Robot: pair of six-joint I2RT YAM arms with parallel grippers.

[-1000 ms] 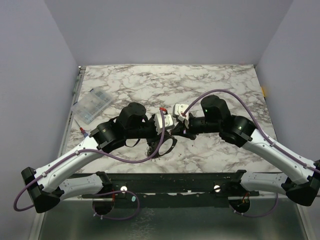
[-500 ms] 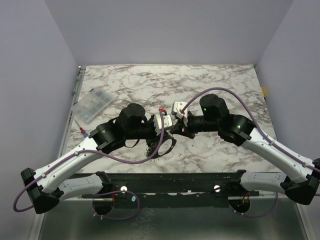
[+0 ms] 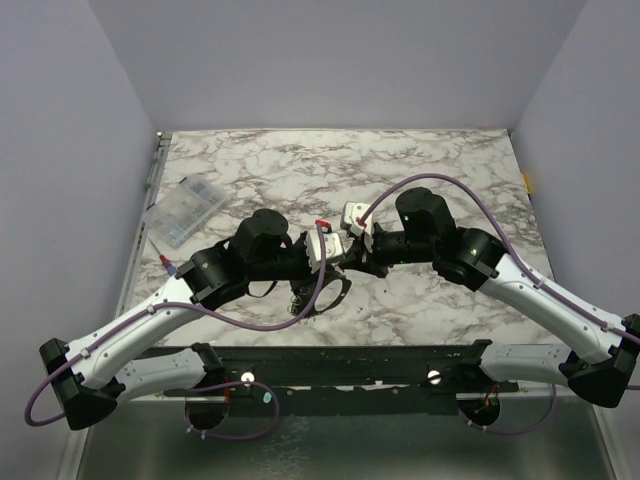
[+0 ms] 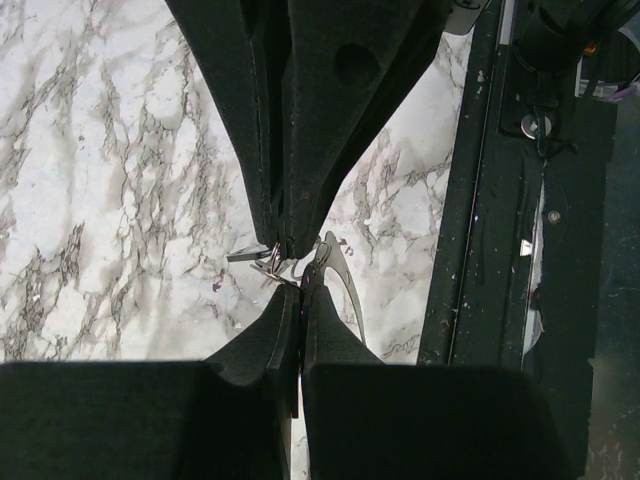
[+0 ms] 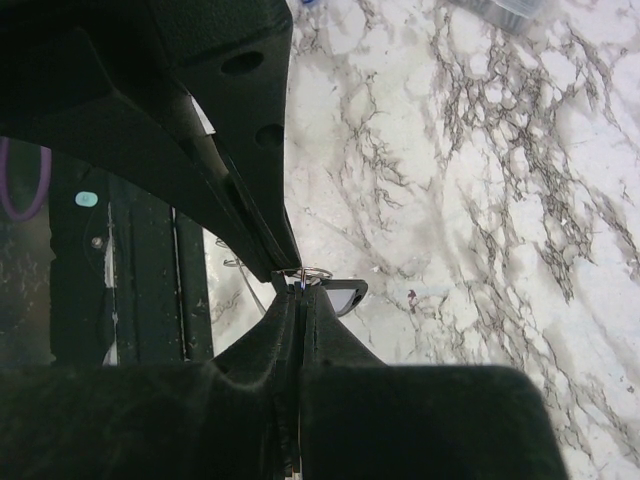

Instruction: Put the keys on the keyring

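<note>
2 black-and-white arms [image 3: 150, 318], purple cables [image 3: 430, 178]

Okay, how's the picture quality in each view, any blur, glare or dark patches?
Top external view: evenly lit, sharp, soft shadows on the white-and-grey marble tabletop. Left wrist view: the left black fingers underexposed, featureless. Right wrist view: the right black fingers likewise, against bright marble.

Keyring [image 4: 347, 290]: we see most of it, a black loop with small rings, below the left gripper [image 4: 298, 293]. Key [image 5: 345, 291]: partly covered by fingertips; too small for us to tell from above
</note>
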